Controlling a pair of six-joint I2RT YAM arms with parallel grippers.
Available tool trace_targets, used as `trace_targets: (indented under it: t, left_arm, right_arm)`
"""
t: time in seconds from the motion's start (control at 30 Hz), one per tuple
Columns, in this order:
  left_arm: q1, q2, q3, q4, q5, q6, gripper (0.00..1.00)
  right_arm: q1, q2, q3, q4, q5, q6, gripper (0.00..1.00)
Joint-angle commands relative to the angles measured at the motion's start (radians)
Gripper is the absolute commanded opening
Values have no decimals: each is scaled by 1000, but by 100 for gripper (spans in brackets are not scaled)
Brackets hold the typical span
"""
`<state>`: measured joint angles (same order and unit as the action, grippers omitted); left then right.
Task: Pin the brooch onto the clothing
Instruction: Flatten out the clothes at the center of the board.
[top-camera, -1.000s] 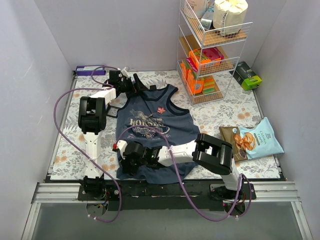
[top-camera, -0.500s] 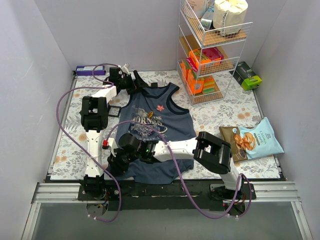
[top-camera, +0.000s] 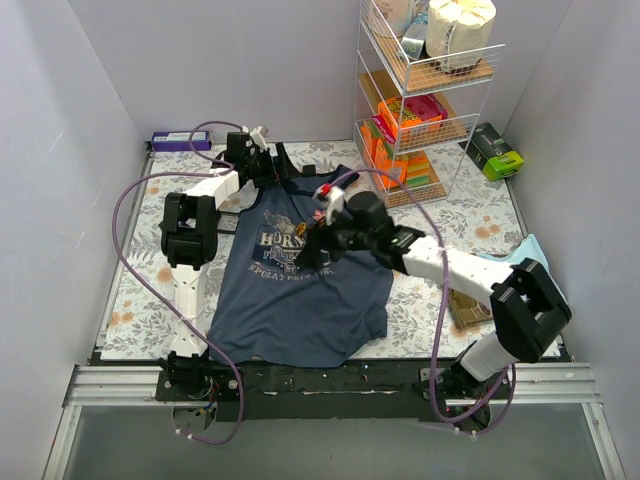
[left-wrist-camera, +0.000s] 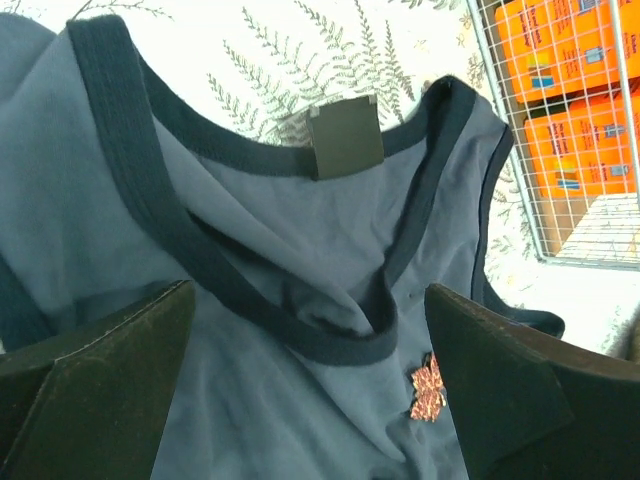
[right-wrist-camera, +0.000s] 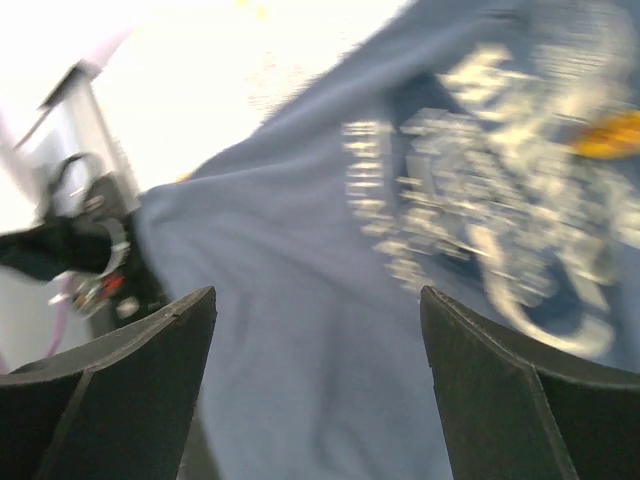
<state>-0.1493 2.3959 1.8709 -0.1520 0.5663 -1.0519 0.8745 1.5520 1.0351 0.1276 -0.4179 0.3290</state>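
The clothing (top-camera: 300, 310), a navy tank top with a pale chest print, lies flat on the table, neck toward the back. The brooch (left-wrist-camera: 428, 388), a small copper leaf, sits on the fabric (left-wrist-camera: 280, 420) just below the dark neck trim, close to my left gripper's right finger (left-wrist-camera: 520, 400). My left gripper (top-camera: 262, 165) (left-wrist-camera: 310, 400) hovers open over the neckline with nothing between its fingers. Over the chest print my right gripper (top-camera: 310, 245) (right-wrist-camera: 315, 400) is open and empty above blurred blue cloth (right-wrist-camera: 300, 250). In the top view I can make out the brooch beside the right wrist.
A wire shelf rack (top-camera: 420, 100) with orange boxes stands at the back right, with a green box (top-camera: 495, 150) beside it. Snack bags (top-camera: 515, 280) lie at the right edge under the right arm. A purple box (top-camera: 180, 140) sits at the back left. Purple cables loop beside both arms.
My right gripper let go of the hem, opened and swung up and right to the chest print. The top now lies spread and flat. The left gripper opened slightly wider.
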Motion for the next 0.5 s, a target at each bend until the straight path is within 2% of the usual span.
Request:
trace_targets:
  t: [0.0, 0.07, 0.1, 0.2, 0.23, 0.47]
  left_arm:
    - [-27, -256, -126, -8, -156, 70, 98]
    - [-38, -322, -203, 26, -206, 70, 98]
    - [-41, -381, -290, 40, -239, 63, 98]
    - [-44, -493, -421, 104, -243, 21, 98]
    - [-44, -515, -499, 126, -238, 6, 98]
    - [-42, -596, -735, 224, -181, -92, 98]
  right_arm:
    - [-213, -59, -88, -124, 95, -64, 89]
    - [-278, -67, -104, -126, 129, -94, 88]
    - [-332, -66, -115, -126, 160, -105, 88]
    - [-411, -14, -98, -159, 218, -145, 86]
    - [-423, 25, -80, -169, 231, -157, 85]
    - [-454, 131, -24, -137, 383, -185, 80]
